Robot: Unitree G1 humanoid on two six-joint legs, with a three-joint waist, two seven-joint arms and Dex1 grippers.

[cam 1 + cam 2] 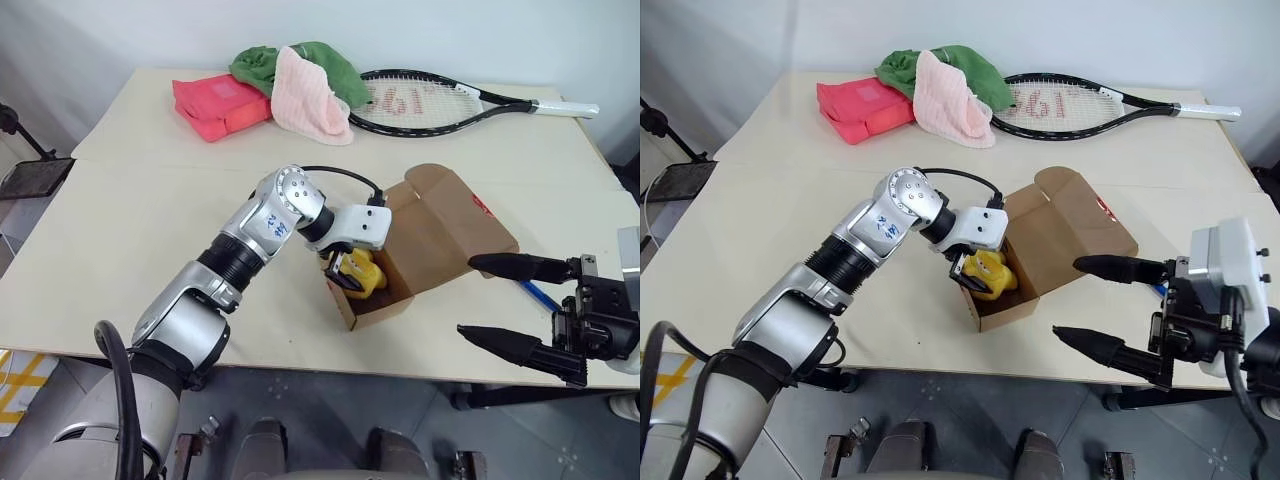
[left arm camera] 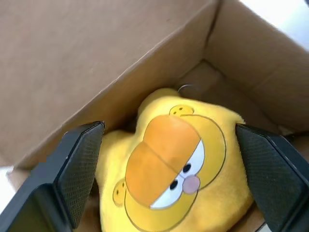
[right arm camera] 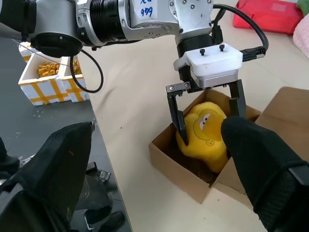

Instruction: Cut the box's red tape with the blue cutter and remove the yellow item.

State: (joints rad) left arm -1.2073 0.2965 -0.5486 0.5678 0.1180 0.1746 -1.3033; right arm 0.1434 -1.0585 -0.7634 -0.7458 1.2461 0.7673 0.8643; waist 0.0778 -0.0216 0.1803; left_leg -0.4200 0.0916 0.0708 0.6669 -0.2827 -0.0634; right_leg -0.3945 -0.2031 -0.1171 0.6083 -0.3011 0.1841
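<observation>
The brown box (image 1: 440,225) stands open near the table's front, right of centre, its flap thrown back. Remains of the red tape (image 1: 482,205) show on that flap. The yellow item (image 1: 362,272), a plush with a cartoon face, lies inside the box. My left gripper (image 2: 169,129) reaches down into the box, open, one finger on each side of the plush (image 3: 205,128). My right gripper (image 1: 465,297) hangs open and holds nothing, above the table's front right part. A sliver of the blue cutter (image 1: 541,295) lies on the table behind its fingers.
A tennis racket (image 1: 440,100), a red-pink packet (image 1: 215,105), a pink cloth (image 1: 310,95) and a green cloth (image 1: 325,58) lie along the far side of the table. A white crate (image 3: 48,77) stands on the floor beside the table.
</observation>
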